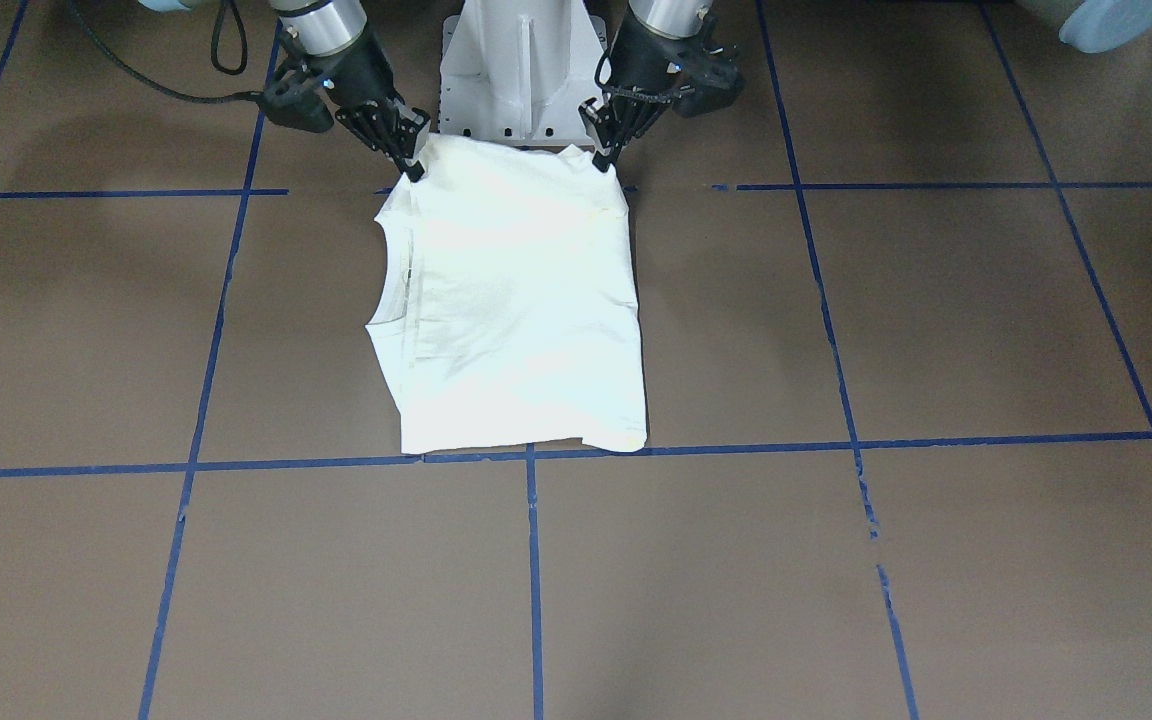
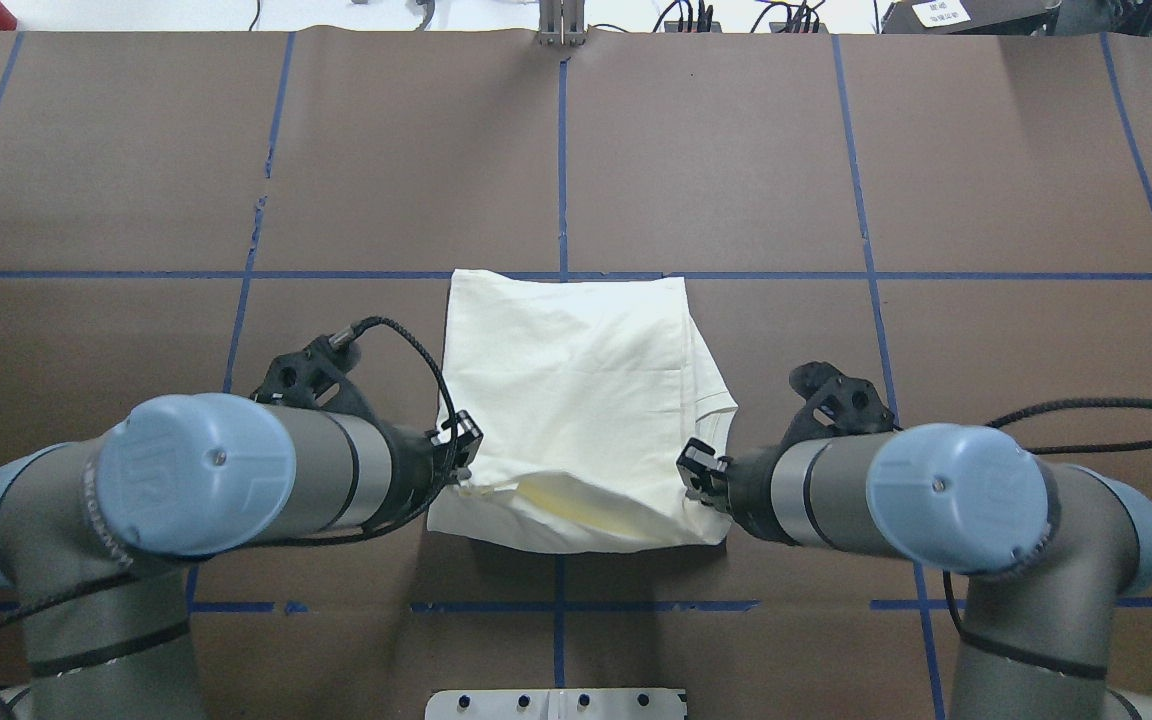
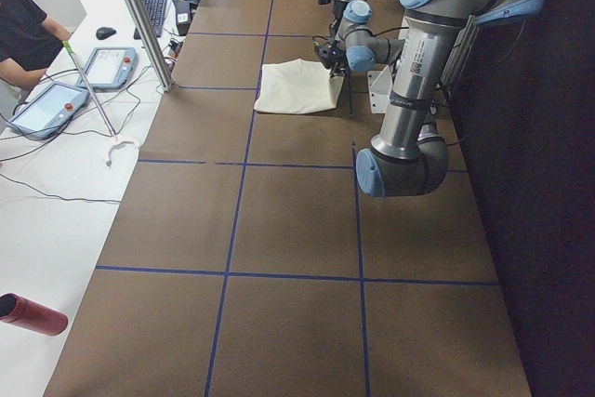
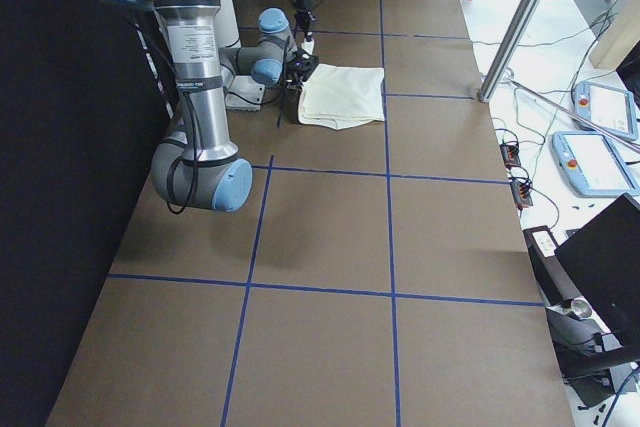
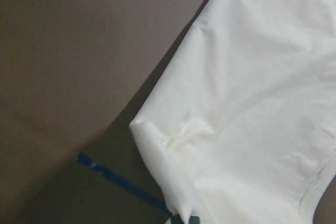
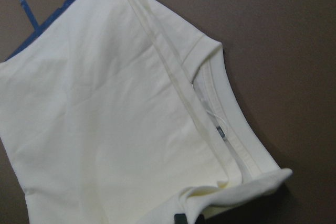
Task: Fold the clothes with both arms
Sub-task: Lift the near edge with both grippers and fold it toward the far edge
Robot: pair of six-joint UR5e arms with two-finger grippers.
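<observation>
Table, front view: brown table (image 1: 936, 320) w/ blue tape grid (image 1: 836, 445); cream T-shirt (image 1: 526, 300) is laid folded at centre, plain side up.
Grippers, front view: left gripper (image 1: 604, 158) and right gripper (image 1: 416, 168) are clamped on the shirt's two robot-side corners.
Shirt, overhead: robot-side edge is held slightly raised; far edge is laid along a tape line.
Room, left side view: white bench (image 3: 56, 211) w/ teach pendants (image 3: 110, 67); a person (image 3: 23, 30) is seated.
Wrist cams: cloth is pinched at the bottom edge; collar (image 6: 231, 114) is seen on the right cam.

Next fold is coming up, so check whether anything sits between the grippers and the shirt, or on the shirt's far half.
Nothing visible does. The left gripper and the right gripper each pinch a near corner of the shirt, and no object lies on its far half.
</observation>
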